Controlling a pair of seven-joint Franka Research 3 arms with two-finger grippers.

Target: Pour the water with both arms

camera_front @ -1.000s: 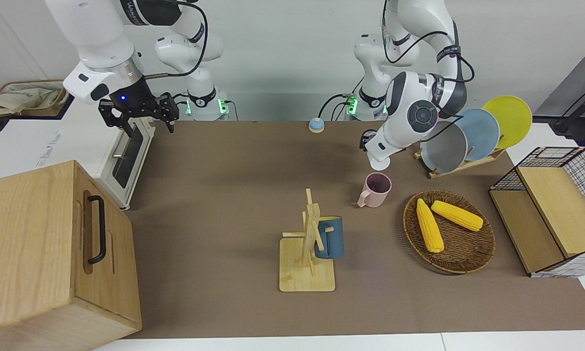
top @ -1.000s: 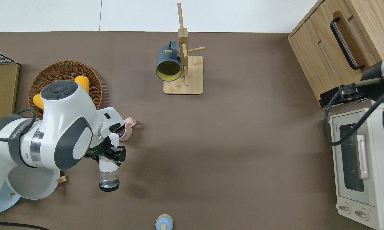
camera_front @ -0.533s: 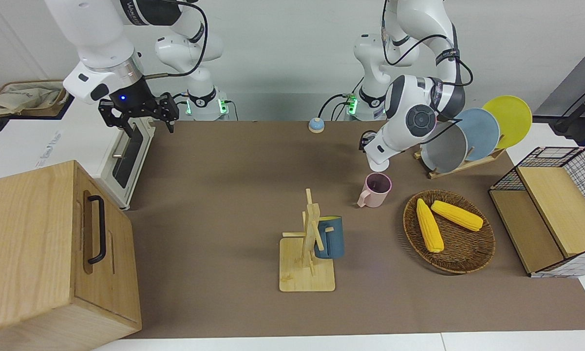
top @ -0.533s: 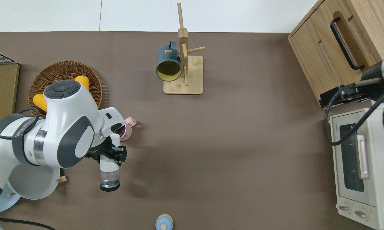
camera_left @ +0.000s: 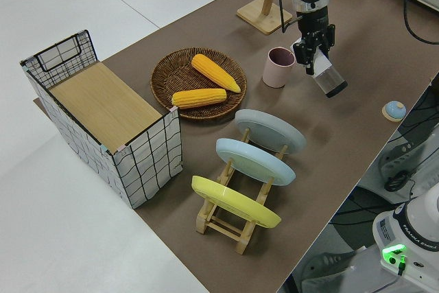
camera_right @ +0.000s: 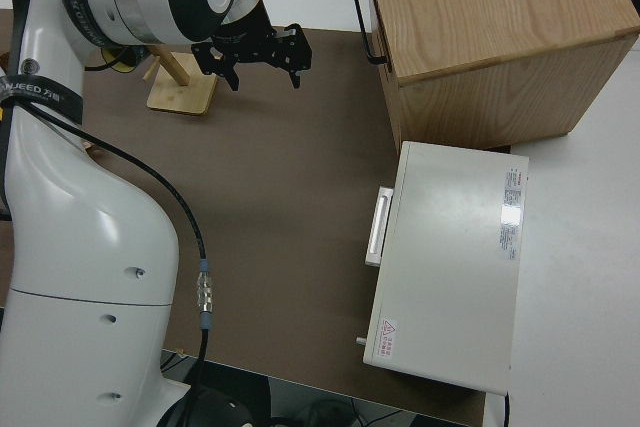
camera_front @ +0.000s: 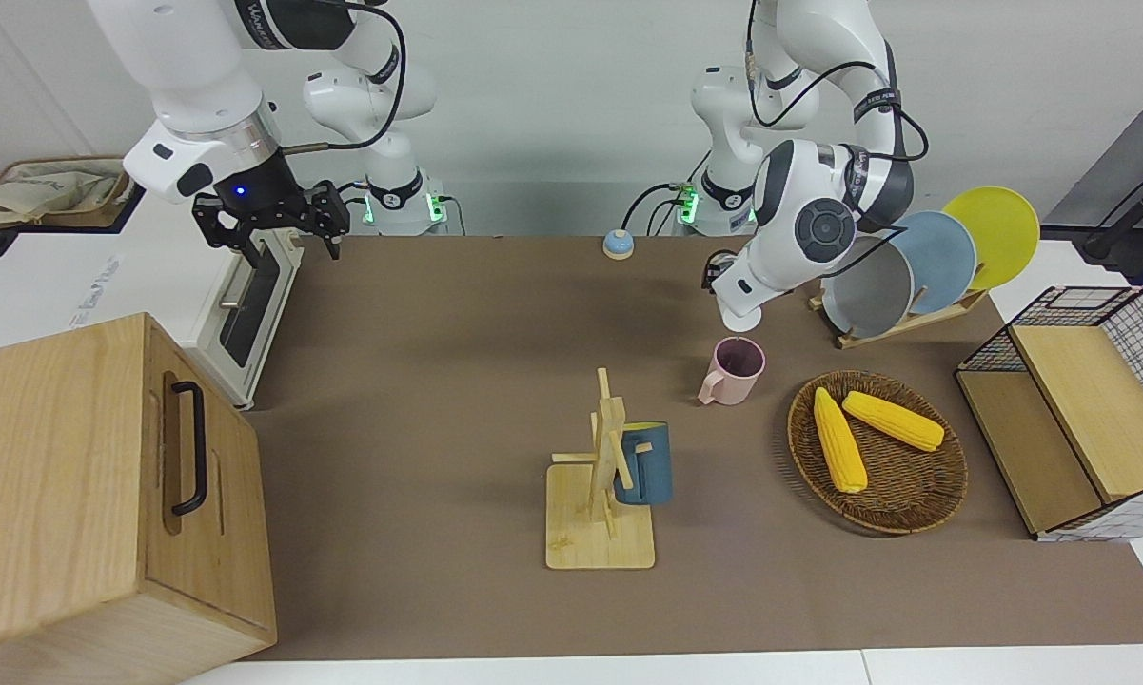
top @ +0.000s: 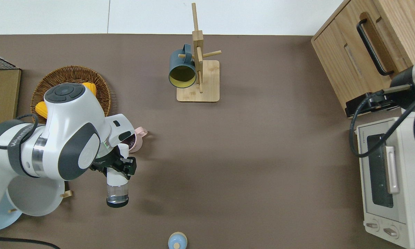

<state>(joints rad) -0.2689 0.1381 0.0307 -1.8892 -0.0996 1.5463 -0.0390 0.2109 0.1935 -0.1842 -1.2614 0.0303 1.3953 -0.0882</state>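
Observation:
My left gripper [top: 119, 166] is shut on a clear bottle [top: 117, 188] with a white band. It holds the bottle tipped, the white end up beside a pink mug [camera_front: 735, 369] and the clear, dark-rimmed end toward the robots. The left side view shows the same grip [camera_left: 313, 47], with the bottle [camera_left: 329, 81] slanting beside the mug [camera_left: 278, 68]. In the front view the arm hides the fingers; only the bottle's white end [camera_front: 742, 319] shows above the mug. My right gripper [camera_front: 271, 226] is open and empty; that arm is parked.
A wooden mug tree with a blue mug [camera_front: 642, 463] stands mid-table. A wicker basket [camera_front: 914, 495] holds two corn cobs beside the pink mug. There are also a plate rack [camera_front: 914, 271], a wire crate [camera_front: 1075, 409], a wooden cabinet [camera_front: 86, 495], a toaster oven [camera_front: 238, 304] and a small blue bell [camera_front: 618, 244].
My left arm's wrist has hardly moved. The bottle stays tipped beside the pink mug. The right arm has not moved.

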